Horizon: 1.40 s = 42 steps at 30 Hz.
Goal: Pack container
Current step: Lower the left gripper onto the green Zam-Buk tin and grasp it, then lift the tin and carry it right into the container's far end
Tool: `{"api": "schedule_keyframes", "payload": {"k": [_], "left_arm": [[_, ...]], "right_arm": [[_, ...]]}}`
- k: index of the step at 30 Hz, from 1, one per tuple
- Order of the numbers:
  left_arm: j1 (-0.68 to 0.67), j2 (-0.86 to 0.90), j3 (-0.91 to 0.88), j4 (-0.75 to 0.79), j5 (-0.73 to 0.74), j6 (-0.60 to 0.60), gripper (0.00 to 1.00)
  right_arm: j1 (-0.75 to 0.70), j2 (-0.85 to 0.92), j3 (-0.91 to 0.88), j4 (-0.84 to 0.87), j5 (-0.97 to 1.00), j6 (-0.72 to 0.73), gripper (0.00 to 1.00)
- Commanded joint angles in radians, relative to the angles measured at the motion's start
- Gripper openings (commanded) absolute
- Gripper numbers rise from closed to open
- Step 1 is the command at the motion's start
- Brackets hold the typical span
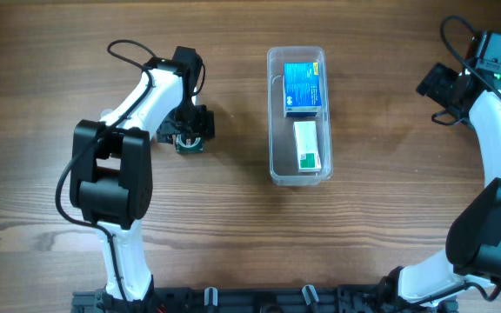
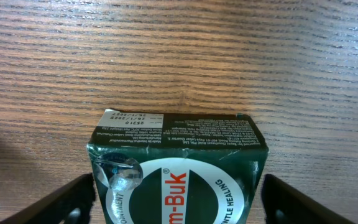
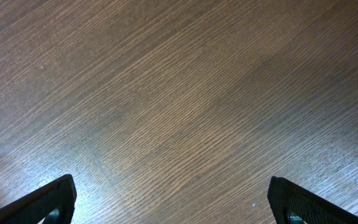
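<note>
Your left gripper (image 2: pixel 179 186) is down at a small dark green Zam-Buk ointment box (image 2: pixel 176 168), which sits on the wooden table (image 1: pixel 390 217) well to the left of the container (image 1: pixel 273 113). In the left wrist view the black fingers (image 2: pixel 67 199) stand on either side of the box. The fingers lie at the very bottom of that view, though, so you cannot judge whether they hold the box, or how firmly. From overhead the box is mostly hidden under the gripper, with only a bit of dark green showing, and it seems to rest flat on the wood. The container, a long clear plastic bin, stands in the middle of the table with its long side running away from you. It holds two cartons: a blue box (image 1: pixel 303 87) in the far half and a white and green box (image 1: pixel 307 145) in the near half, both lying flat and just beside each other. Your right gripper (image 3: pixel 171 182) hangs over bare wood at the far right of the table, well apart from the container, with its jaws spread wide and nothing between them.
</note>
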<state>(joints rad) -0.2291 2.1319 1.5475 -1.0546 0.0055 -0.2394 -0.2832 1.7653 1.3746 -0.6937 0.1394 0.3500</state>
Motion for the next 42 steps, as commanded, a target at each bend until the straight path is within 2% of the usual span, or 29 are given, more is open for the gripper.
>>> {"api": "schedule_keyframes", "payload": {"k": [1, 6, 11, 22, 26, 34, 39, 42], "left_arm": [[0.0, 0.011, -0.024, 0.006, 0.012, -0.009, 0.87], [0.0, 0.011, -0.029, 0.016, 0.013, -0.016, 0.75], [0.0, 0.011, -0.029, 0.03, 0.013, -0.027, 0.68], [0.0, 0.011, -0.006, 0.009, 0.042, -0.03, 0.66], [0.0, 0.009, 0.074, -0.048, 0.047, -0.031, 0.65], [-0.016, 0.007, 0.386, -0.16, 0.107, -0.031, 0.63], [-0.074, 0.007, 0.516, -0.146, 0.121, -0.088, 0.64], [-0.13, 0.007, 0.523, -0.088, 0.125, -0.137, 0.64]], "right_arm": [[0.0, -0.001, -0.005, 0.002, 0.01, -0.006, 1.0], [0.0, -0.001, -0.005, 0.002, 0.01, -0.006, 1.0], [0.0, -0.001, -0.005, 0.002, 0.01, -0.006, 1.0], [0.0, -0.001, -0.005, 0.002, 0.01, -0.007, 1.0], [0.0, -0.001, -0.005, 0.002, 0.01, -0.007, 1.0], [0.0, -0.001, -0.005, 0.002, 0.01, -0.006, 1.0], [0.0, -0.001, -0.005, 0.002, 0.01, -0.007, 1.0], [0.0, -0.001, -0.005, 0.002, 0.01, -0.006, 1.0]]}}
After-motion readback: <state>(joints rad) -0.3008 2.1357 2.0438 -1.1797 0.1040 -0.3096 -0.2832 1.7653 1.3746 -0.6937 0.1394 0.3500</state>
